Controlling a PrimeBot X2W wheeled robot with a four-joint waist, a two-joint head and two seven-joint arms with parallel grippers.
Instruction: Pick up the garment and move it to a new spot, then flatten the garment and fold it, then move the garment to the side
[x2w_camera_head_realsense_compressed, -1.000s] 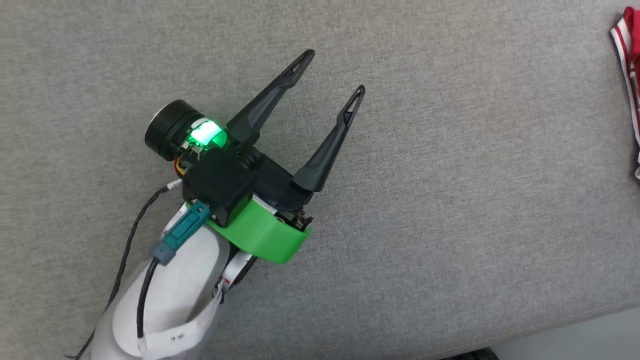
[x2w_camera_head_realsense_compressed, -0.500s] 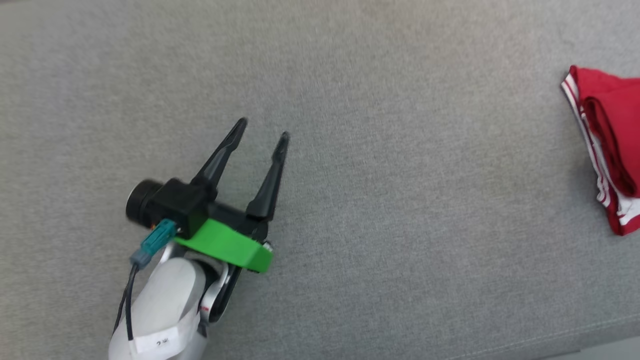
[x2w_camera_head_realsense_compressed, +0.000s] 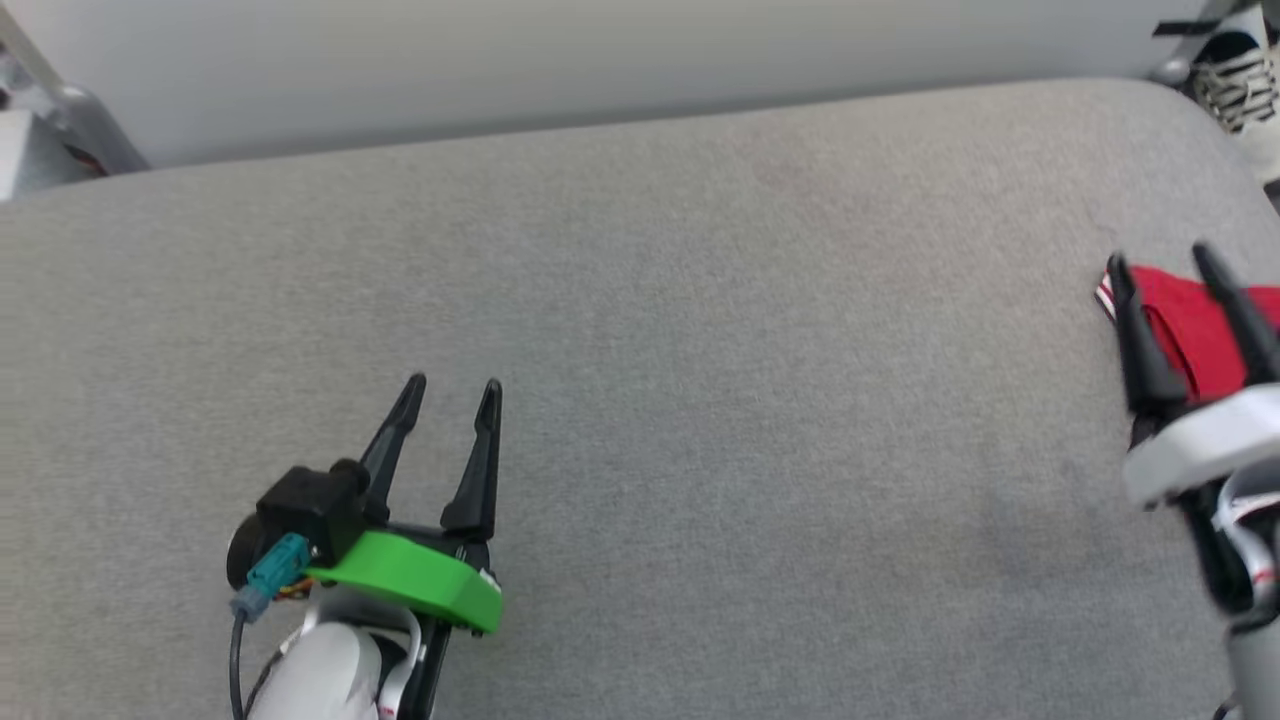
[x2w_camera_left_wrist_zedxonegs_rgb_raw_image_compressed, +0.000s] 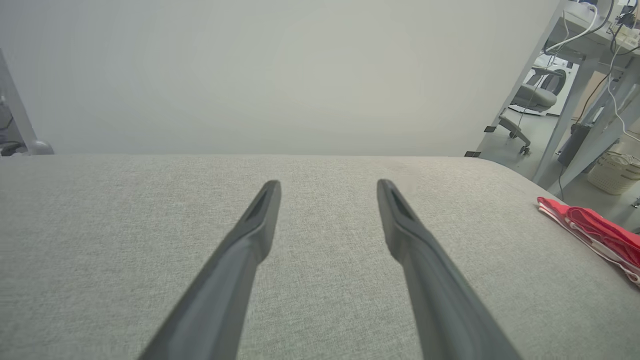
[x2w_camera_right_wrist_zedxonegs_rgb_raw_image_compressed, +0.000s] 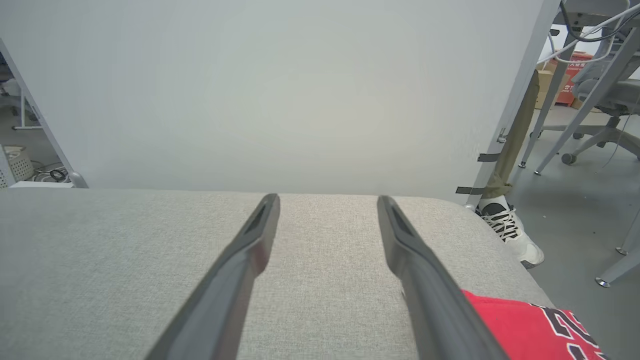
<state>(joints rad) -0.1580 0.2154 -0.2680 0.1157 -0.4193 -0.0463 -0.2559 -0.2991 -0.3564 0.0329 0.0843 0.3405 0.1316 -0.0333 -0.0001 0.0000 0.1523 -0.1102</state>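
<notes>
Right pincer (x2w_camera_head_realsense_compressed: 1158, 258) spread beside red garment (x2w_camera_head_realsense_compressed: 1190, 330), white-striped edge.

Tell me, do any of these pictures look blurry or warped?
Head view: the right gripper with two long dark fingers looks motion-smeared, the green-collared left gripper crisp. Left wrist view: soft light without glare on the grey fabric surface; the pale metal desk legs lean.

Head view looks steeply down on the grey pad (x2w_camera_head_realsense_compressed: 700, 350); garment (x2w_camera_head_realsense_compressed: 1190, 330) at frame right. Both wrist views sit low, close over the pad, facing the wall (x2w_camera_left_wrist_zedxonegs_rgb_raw_image_compressed: 250, 75). All three share pad and garment.
</notes>
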